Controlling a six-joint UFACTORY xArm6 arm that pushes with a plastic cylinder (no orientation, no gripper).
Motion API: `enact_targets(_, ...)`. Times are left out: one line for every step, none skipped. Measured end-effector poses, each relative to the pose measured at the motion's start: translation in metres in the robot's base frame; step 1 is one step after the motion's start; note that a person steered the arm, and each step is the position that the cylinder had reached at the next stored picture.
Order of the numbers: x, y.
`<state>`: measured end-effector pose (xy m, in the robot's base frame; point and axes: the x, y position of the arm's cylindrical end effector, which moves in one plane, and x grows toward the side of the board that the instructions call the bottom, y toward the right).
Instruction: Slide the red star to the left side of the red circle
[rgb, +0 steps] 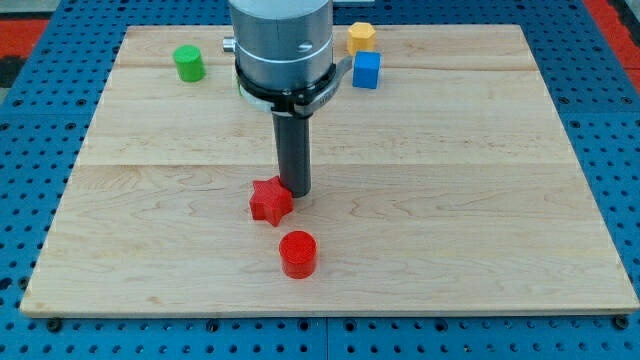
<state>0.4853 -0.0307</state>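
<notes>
The red star (270, 201) lies on the wooden board, a little below its middle. The red circle (298, 253), a short cylinder, stands just below and to the right of the star, with a small gap between them. My tip (295, 190) is down on the board at the star's upper right edge, touching or almost touching it. The rod rises from there to the grey arm body at the view's top.
A green cylinder (188, 63) stands near the board's top left. A yellow block (361, 37) and a blue cube (367, 70) stand near the top middle, right of the arm. The wooden board (480, 200) lies on a blue perforated table.
</notes>
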Motion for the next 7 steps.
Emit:
enact_targets(0.002, -0.017)
enact_targets(-0.001, -0.025)
enact_targets(-0.007, -0.026)
enact_targets(-0.012, -0.026)
enact_targets(-0.012, -0.031)
enact_targets(-0.024, -0.033)
enact_targets(-0.034, -0.033)
